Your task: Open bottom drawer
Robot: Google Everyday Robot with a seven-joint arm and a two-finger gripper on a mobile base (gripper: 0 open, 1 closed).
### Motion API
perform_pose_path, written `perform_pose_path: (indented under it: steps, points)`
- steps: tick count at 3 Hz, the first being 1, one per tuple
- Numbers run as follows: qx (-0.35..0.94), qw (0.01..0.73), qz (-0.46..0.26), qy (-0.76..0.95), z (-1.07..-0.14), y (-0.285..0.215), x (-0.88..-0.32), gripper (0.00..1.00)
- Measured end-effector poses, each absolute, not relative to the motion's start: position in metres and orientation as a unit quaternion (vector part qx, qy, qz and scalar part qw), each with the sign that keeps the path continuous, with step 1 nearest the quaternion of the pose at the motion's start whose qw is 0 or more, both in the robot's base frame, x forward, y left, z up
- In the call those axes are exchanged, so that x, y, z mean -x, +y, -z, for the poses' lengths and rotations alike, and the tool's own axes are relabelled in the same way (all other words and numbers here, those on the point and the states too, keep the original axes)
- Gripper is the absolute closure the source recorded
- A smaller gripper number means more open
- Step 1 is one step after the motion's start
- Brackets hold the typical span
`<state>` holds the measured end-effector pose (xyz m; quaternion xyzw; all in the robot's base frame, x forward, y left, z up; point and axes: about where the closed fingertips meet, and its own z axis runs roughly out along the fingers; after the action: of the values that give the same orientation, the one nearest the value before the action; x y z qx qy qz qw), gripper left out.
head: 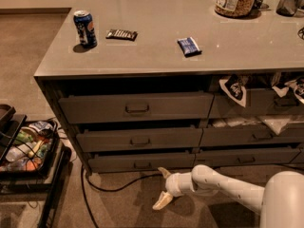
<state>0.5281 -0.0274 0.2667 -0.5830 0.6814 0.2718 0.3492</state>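
We found the bottom drawer at the foot of the left stack, just above the floor, its front standing out only a little from the frame, with a thin dark gap above it and none of its inside on show. Its pull sat bare in the middle of the front, nothing hooked on it. The end effector hung low in front of the cabinet, just below and to the right of that pull, clear of the front, its fingers spread wide and holding nothing. A cable lay on the floor beside it. We judged the task barely begun: the pull was not yet taken, and nearly the whole draw outward was left to do. The two taller drawers above were likewise ajar, and on the tabletop a can stood untouched.
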Motion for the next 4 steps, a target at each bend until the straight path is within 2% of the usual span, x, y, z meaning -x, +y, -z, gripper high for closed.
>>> perform_pose_path:
  steps: [2,4]
  points:
    - [0.592,0.341,-0.260,0.682,-0.259,-0.028,-0.538,0.00]
    - [0.648,0.317,-0.244,0.648,-0.248,-0.028,-0.579,0.00]
